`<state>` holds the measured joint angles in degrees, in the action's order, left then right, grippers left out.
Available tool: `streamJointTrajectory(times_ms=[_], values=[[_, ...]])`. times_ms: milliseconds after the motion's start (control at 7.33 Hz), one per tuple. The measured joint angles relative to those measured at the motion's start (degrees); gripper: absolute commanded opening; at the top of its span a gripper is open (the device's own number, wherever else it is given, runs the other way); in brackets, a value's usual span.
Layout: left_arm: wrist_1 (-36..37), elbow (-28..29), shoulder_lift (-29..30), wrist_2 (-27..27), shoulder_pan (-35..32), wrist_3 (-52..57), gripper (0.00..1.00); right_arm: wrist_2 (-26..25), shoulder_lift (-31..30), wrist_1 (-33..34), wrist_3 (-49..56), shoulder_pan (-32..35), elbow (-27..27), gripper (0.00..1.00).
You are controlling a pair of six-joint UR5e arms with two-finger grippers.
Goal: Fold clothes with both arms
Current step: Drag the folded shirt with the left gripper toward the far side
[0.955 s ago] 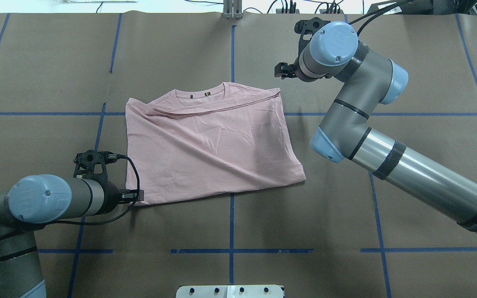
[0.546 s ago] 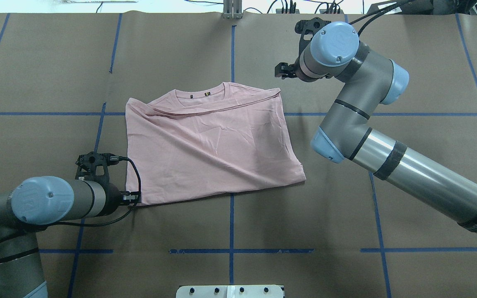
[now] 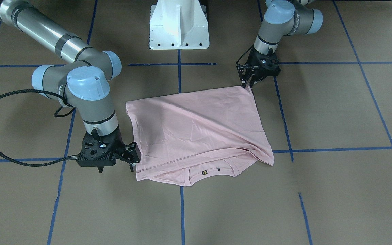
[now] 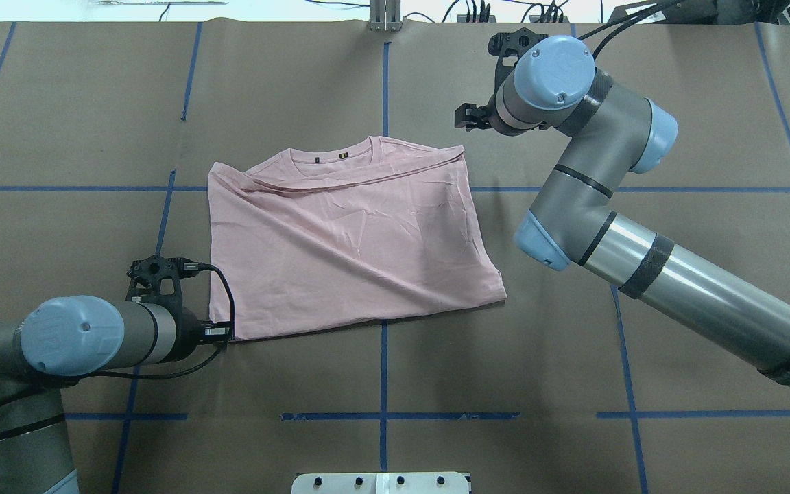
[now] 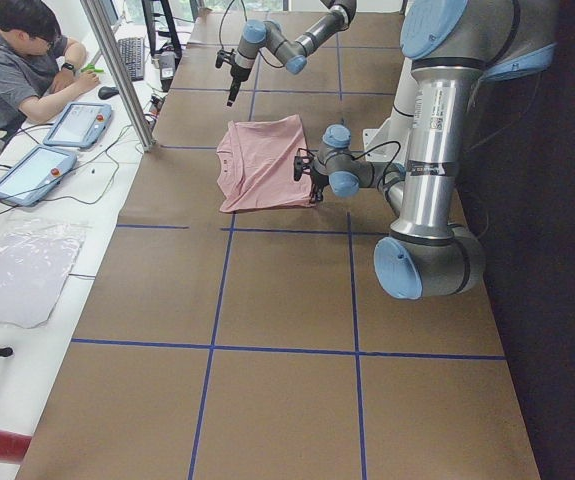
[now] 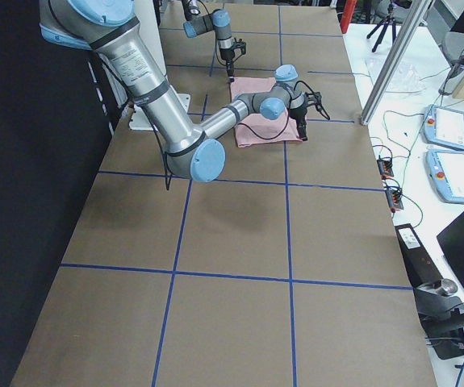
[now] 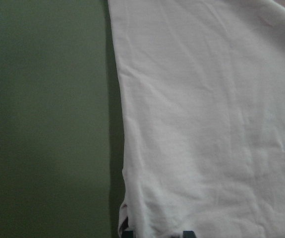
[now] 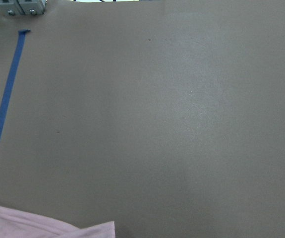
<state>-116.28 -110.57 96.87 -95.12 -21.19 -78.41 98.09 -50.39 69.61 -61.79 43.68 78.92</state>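
Half-folded shirt (image 4: 347,240) lies mid-table (image 4: 573,357), neck away from robot; step looks like corner pickup for next fold, w/ L claw (image 4: 223,332) slightly spread astride near corner, R claw (image 4: 462,118) spread, off cloth by far corner, so next prob. needs both pinching, then lifting.

Table (image 4: 573,357) covered in brown paper, gridded with blue tape lines (image 4: 382,370). Pink T-shirt (image 4: 347,240) lies folded near centre. White pedestal base (image 3: 179,23) at robot-side edge.
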Motion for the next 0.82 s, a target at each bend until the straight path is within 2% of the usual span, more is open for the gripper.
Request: streamJointTrajectory(times_ms=[273, 819], values=[[0.0, 0.0, 0.0, 0.0, 0.0, 0.1, 0.0, 0.0, 0.0, 0.0, 0.0, 0.0, 0.0, 1.0], [0.1, -0.2, -0.7, 0.0, -0.6, 4.0, 0.0, 0.0, -0.1, 0.0, 0.0, 0.0, 0.0, 1.0]])
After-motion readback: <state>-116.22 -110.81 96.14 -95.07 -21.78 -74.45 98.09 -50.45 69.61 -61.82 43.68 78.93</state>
